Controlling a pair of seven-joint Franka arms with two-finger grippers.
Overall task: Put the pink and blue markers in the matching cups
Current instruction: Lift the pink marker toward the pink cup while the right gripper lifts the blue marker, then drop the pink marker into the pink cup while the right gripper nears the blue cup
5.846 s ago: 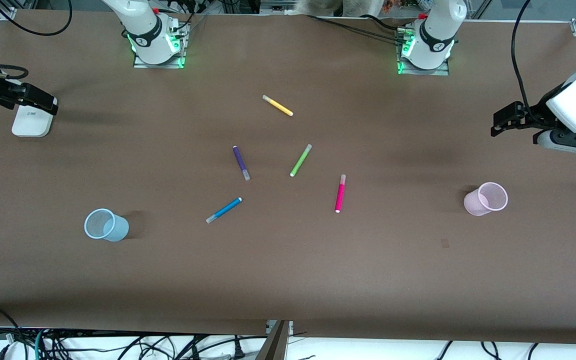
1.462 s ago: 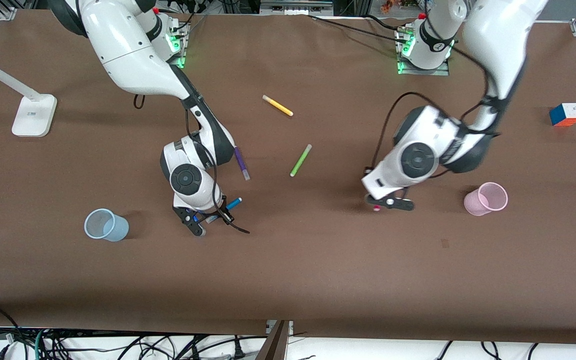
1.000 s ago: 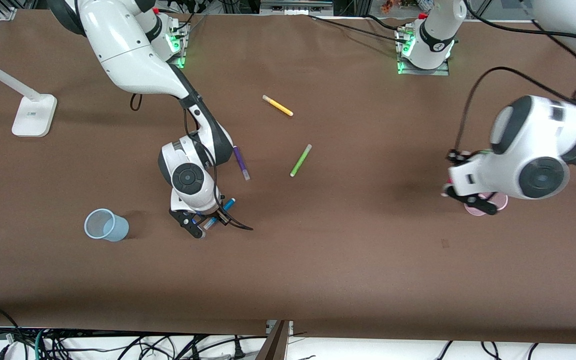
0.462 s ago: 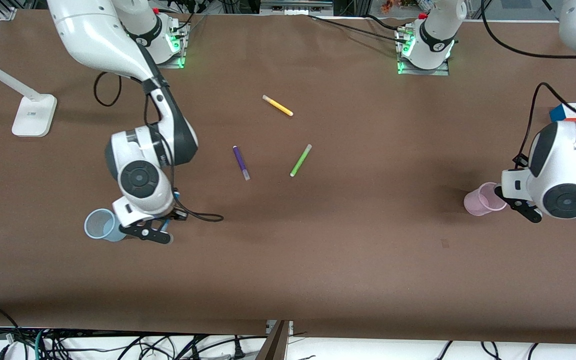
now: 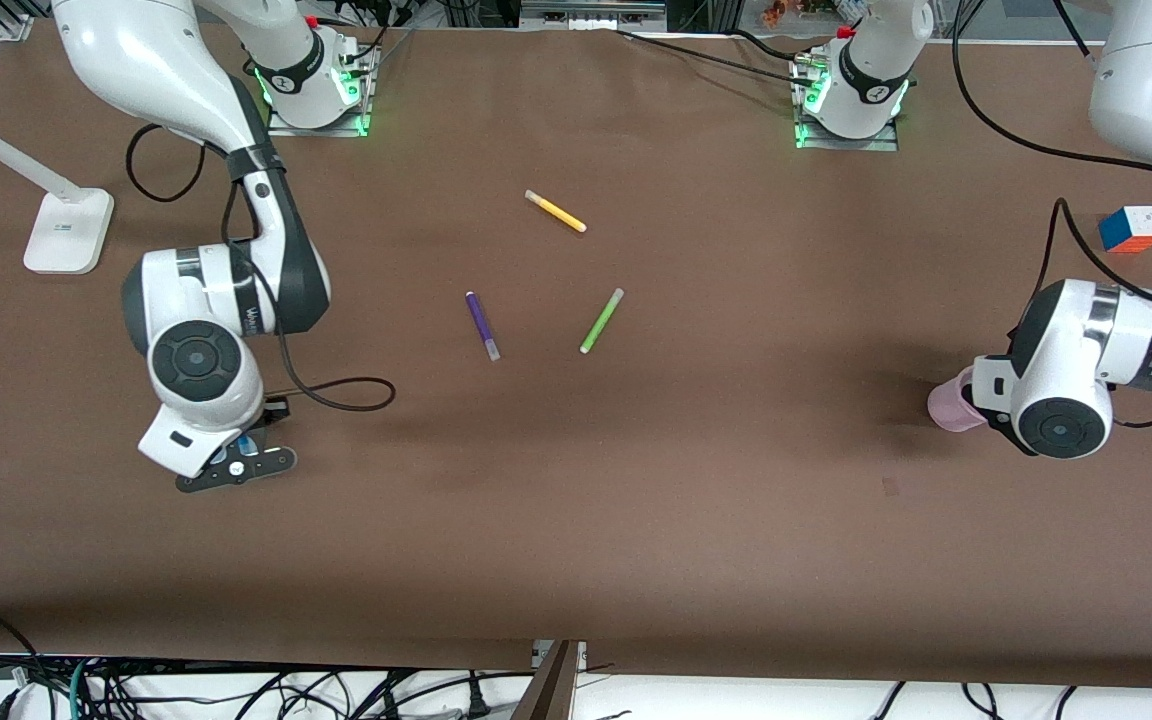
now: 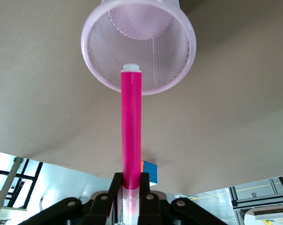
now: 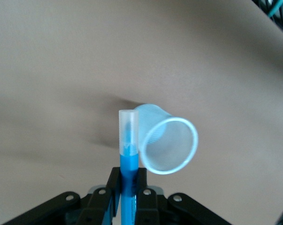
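On the brown table (image 5: 636, 520), loose markers (image 5: 482, 325) lie mid-surface

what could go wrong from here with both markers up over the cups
1. In the right wrist view the blue marker, held by the right gripper, lines up beside the blue cup's rim, not its opening; dropped now, it may miss or tip the cup.
2. The pink marker in the left gripper points at the pink cup's opening, clear of the rim.
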